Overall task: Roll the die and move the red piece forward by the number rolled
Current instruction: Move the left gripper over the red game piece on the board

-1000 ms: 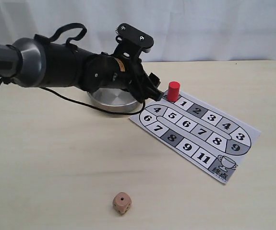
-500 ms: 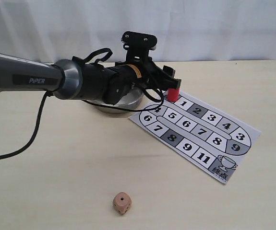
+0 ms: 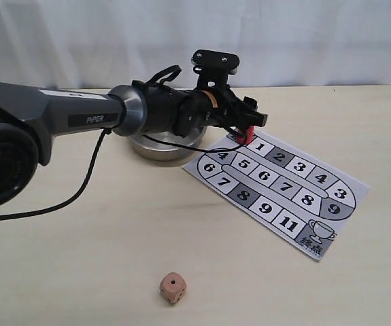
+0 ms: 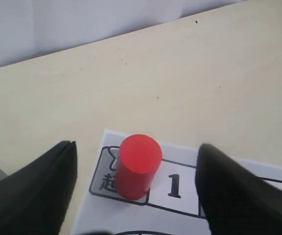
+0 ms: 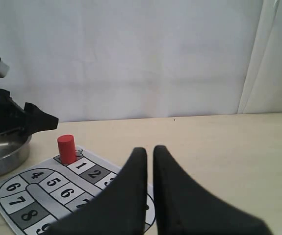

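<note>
Red piece [image 5: 66, 149] is seen upright on the start square of the printed board [image 3: 287, 204], just beside square 1, at the board end nearest the steel bowl [image 3: 156, 147]. L end effector [image 4: 137, 146] is held wide open around it. In the L wrist view one dark finger [image 4: 42, 186] is set on each side of the peg, w/ clear gaps shown on both sides, so no contact is made and nothing is gripped. In the ext. view the L arm is stretched from the left across the bowl. The peg is mostly hidden behind the fingers there, and only its lower part is shown.

Die [image 3: 173, 287] is found lying on the bare tabletop [image 3: 79, 238], well apart from board & bowl, toward the near edge of the ext. view. One dark pip is shown on its top face; pips on the side faces are too small to be read.

R end effector [image 5: 146, 161] is shown in its own wrist view, w/ board & peg ahead of it and well apart. Its fingers are set almost together, w/ just a thin slit between them, and nothing is held.

Numbered squares are printed on the board along a looping track, w/ a cup drawn at the corner beyond 11. The bowl is partly covered by the L arm.
</note>
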`<state>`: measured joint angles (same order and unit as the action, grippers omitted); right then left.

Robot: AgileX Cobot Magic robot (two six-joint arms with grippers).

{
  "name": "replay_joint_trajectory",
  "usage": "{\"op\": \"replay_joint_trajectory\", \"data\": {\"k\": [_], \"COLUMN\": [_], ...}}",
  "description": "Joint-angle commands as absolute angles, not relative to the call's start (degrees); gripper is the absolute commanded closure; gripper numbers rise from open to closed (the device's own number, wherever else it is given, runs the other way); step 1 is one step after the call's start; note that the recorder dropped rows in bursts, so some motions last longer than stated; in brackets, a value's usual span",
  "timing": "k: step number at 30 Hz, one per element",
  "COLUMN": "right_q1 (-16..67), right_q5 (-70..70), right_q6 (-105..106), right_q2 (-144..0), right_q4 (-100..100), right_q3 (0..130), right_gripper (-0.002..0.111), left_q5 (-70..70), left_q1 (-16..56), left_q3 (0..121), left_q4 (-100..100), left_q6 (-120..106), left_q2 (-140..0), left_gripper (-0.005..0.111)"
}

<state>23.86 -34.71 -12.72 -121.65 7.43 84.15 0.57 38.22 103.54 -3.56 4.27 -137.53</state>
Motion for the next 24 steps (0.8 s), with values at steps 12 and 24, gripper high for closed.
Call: {"op": "replay_joint_trajectory", "data": {"k": [12,24], "right_q1": [23.5,23.5], "right_q5": [-34.1,-34.1], "right_q6": [-12.7,-12.7], "right_q2": [-122.0,-122.0], "right_q4": [7.3,7.3], "right_q3": [84.0,84.0], "right_gripper": [0.104,0.104], "left_q5": [14.9,14.0], "left_q1": [39.3,40.5], "left_q3": [121.5,123.4], "left_q4": [-3.8,-3.7], "left_q6": [4.5,4.6], "left_q2": [-145.4,-146.4], "left_gripper": [0.042,0.042]}}
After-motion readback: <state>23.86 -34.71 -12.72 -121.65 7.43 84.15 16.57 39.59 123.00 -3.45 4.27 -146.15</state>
